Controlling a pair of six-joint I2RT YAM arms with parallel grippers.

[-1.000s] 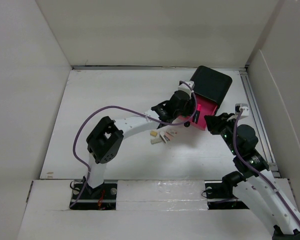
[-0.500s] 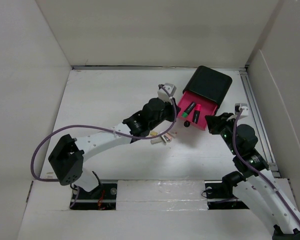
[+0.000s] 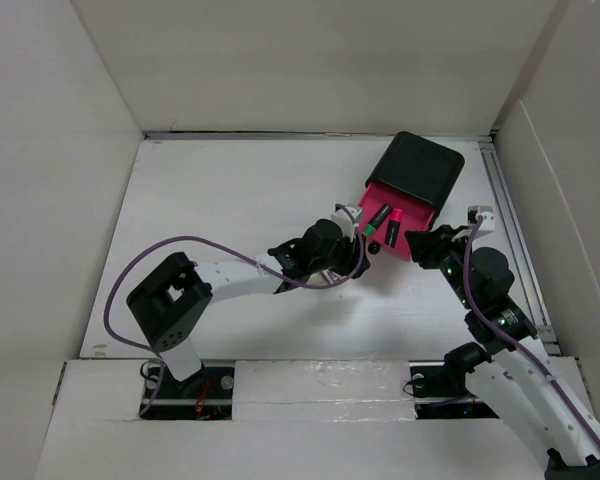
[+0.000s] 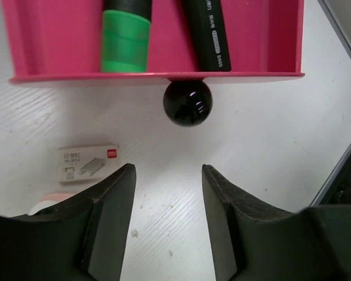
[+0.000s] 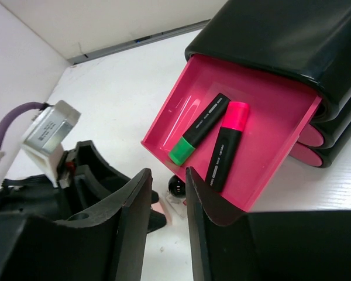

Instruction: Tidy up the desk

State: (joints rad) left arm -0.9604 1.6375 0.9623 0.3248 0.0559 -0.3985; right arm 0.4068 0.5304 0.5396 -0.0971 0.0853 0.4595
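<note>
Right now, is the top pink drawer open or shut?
Open: the pink plastic drawer juts from the black cube-shaped box, two markers lying inside.

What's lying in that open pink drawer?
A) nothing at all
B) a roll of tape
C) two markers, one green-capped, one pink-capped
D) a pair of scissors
C: the right wrist view shows the pink drawer holding a green-capped marker and a pink-capped marker side by side.

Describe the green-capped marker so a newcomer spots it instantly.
Find the black cube-shaped drawer box at the far right of the white desk. Its top pink plastic drawer is pulled open with two markers side by side. Yours is the green-capped black marker; its neighbour is the pink-capped black marker.
</note>
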